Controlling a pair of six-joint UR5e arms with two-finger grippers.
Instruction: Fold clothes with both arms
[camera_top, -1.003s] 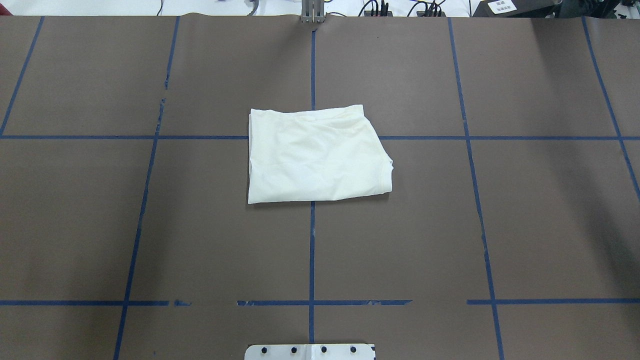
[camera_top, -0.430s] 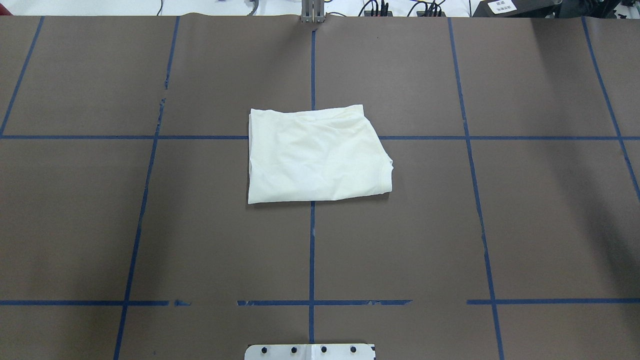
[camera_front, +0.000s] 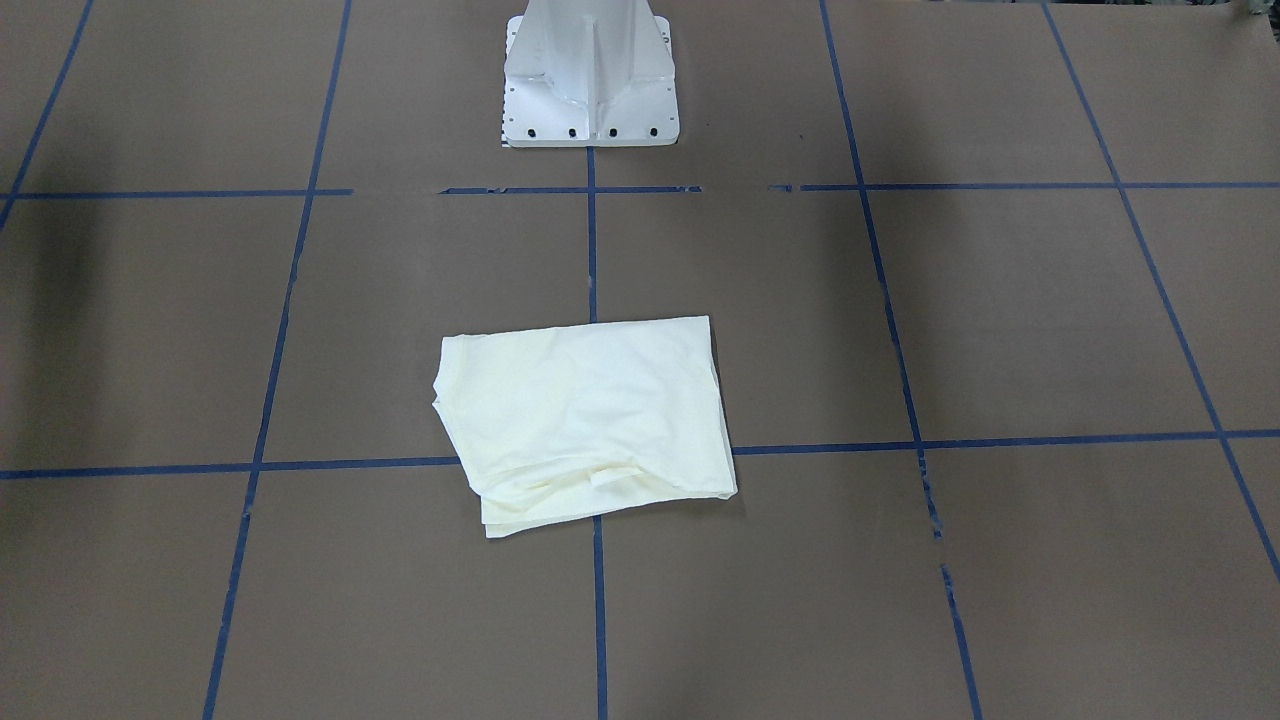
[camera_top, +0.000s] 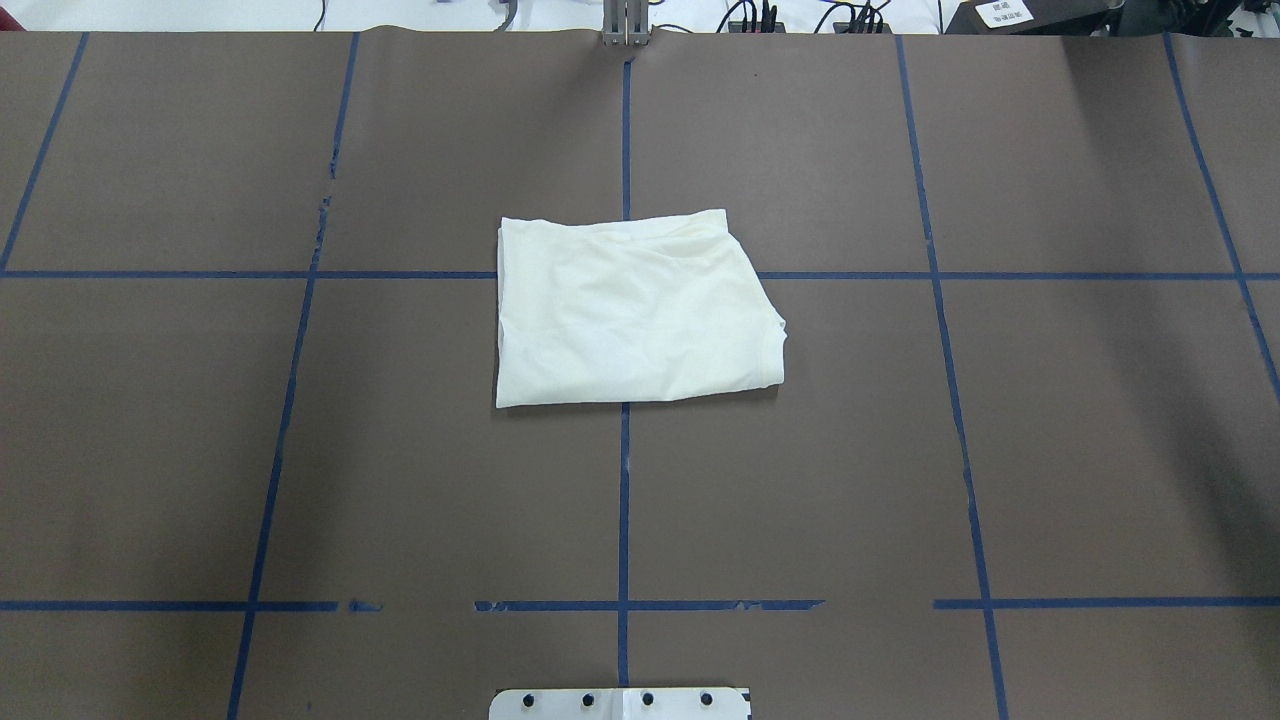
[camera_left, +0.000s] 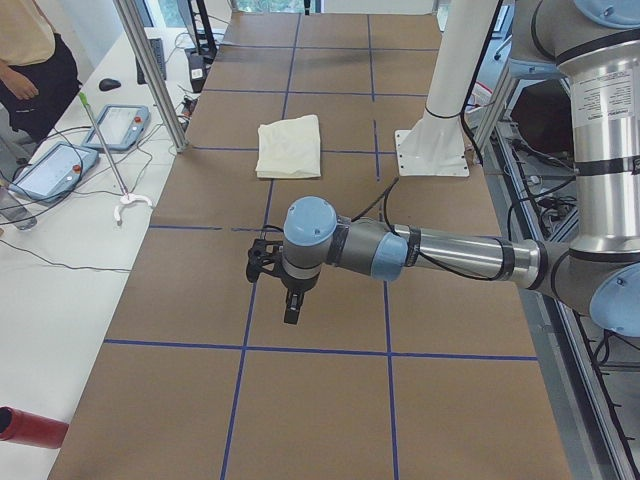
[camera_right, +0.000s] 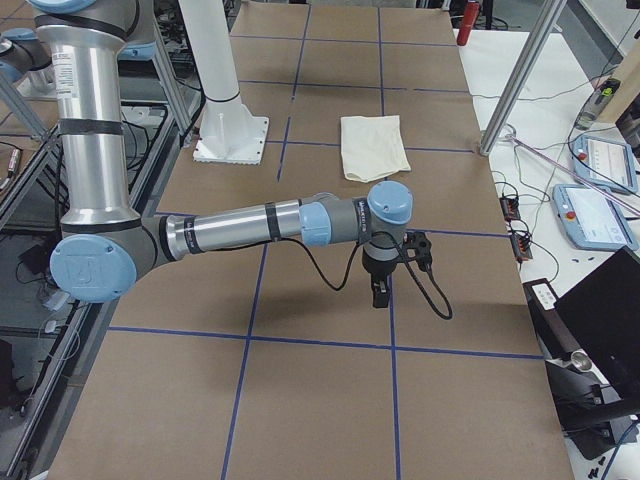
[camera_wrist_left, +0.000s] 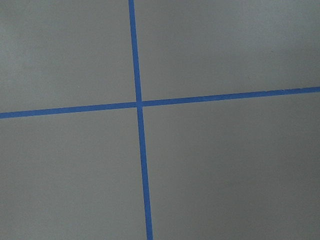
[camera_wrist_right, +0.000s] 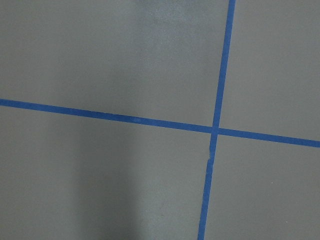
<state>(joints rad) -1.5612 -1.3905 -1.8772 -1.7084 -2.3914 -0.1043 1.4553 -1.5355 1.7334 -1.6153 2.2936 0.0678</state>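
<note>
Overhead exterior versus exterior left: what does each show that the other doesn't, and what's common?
Only the overhead exterior: the folded T-shirt squarely from above, all four edges clear, with no arm in frame. Only the exterior left: the left arm, its left gripper hanging over bare table apart from the shirt (open or shut, I cannot tell), an operator and teach pendants alongside. Both: the shirt lying folded with nothing touching it, the blue tape grid, the white base plate.
</note>
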